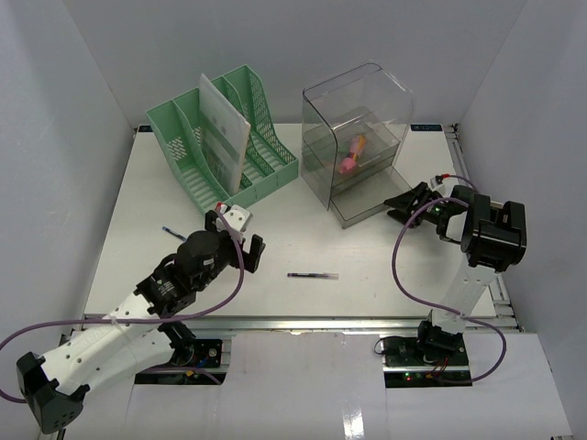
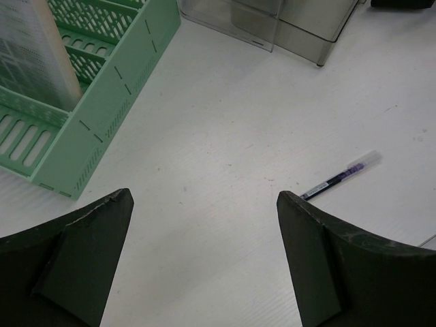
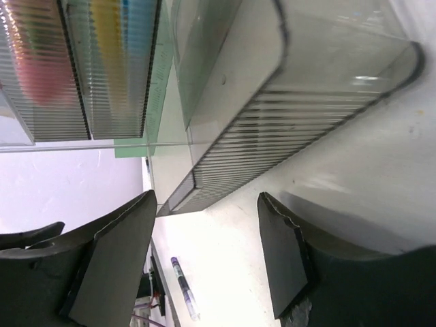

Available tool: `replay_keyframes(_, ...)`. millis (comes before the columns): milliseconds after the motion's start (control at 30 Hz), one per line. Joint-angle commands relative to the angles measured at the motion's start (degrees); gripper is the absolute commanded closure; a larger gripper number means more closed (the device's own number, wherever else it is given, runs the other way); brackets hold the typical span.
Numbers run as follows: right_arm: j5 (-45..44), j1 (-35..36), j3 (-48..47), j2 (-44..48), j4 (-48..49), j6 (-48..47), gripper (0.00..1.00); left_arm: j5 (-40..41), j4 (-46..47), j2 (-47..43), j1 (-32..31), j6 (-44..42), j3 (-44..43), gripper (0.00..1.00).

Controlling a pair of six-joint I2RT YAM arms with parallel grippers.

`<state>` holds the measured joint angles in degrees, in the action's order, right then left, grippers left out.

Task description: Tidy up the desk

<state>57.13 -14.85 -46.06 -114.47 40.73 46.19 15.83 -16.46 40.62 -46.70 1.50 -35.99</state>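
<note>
From above: white desk (image 1: 358,257) filling most of the view, silver rail along its near edge. At the far left, green file rack (image 1: 197,174) with a pale sheet (image 1: 223,137) upright in one slot. To its right, clear drawer box (image 1: 358,110), lowest drawer (image 1: 362,209) drawn out toward the near side, probably ready to take loose things. On a higher level inside, something pink and orange (image 1: 351,154), too small to name. One pen (image 1: 312,275) loose in the near middle, a second pen (image 1: 174,232) near the left edge, partly behind the left arm. Left gripper (image 1: 237,234) poised between rack and middle pen, jaws wide apart, nothing in them. Right gripper (image 1: 401,207) just beside the right end of the drawn-out drawer; touching or not, impossible to tell.

From the left wrist: both fingers spread at the bottom edge, bare desk between them, middle pen ahead to the right, likely the next thing to fetch. Rack cut off at the left, box cut off at the top.

From the right wrist: view rolled sideways. Jaws apart and empty, drawer front just beyond them. Pink and yellow blurs behind ribbed plastic, unreadable. Pen low in the frame, all of it visible beside dark clutter.
</note>
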Motion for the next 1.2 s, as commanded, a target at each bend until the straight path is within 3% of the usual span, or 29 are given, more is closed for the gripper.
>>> replay_keyframes(0, 4.6, 0.5, -1.4, 7.3, -6.9, -10.2, 0.32, -1.9, -0.1, -1.8, 0.2, 2.9, 0.0, 0.02)
replay_keyframes(100, 5.8, 2.5, -2.6, 11.7, -19.7, -21.4, 0.32, -2.0, 0.4, -3.0, 0.2, 2.8, 0.1, 0.02)
replay_keyframes(233, 2.7, 9.5, -6.0, 18.8, -42.8, -44.9, 0.32, -2.0, 0.4, -3.9, 0.2, 2.6, 0.2, 0.02)
replay_keyframes(367, -9.9, 24.3, -10.2, 24.3, -61.8, -68.6, 0.3, -2.1, 0.1, -4.1, 0.2, 2.6, 0.1, 0.02)
replay_keyframes(500, -25.5, 40.5, -10.1, 28.5, -64.7, -78.7, 0.23, -1.7, -0.3, -5.0, 0.2, 2.5, -0.1, 0.02)
replay_keyframes(767, -37.4, 60.7, -12.4, 27.2, -65.1, -85.3, 0.12, 0.0, -0.6, -8.1, 0.1, 2.3, 0.2, 0.02)
replay_keyframes(933, -41.7, 67.2, -12.8, 23.7, -63.8, -85.9, 0.11, 0.4, -0.8, -9.0, 0.1, 2.1, 0.1, 0.02)
replay_keyframes(1167, -46.5, 69.8, -10.5, 22.2, -61.8, -87.3, 0.14, 0.5, -0.9, -10.2, 0.1, 2.0, 0.2, 0.02)
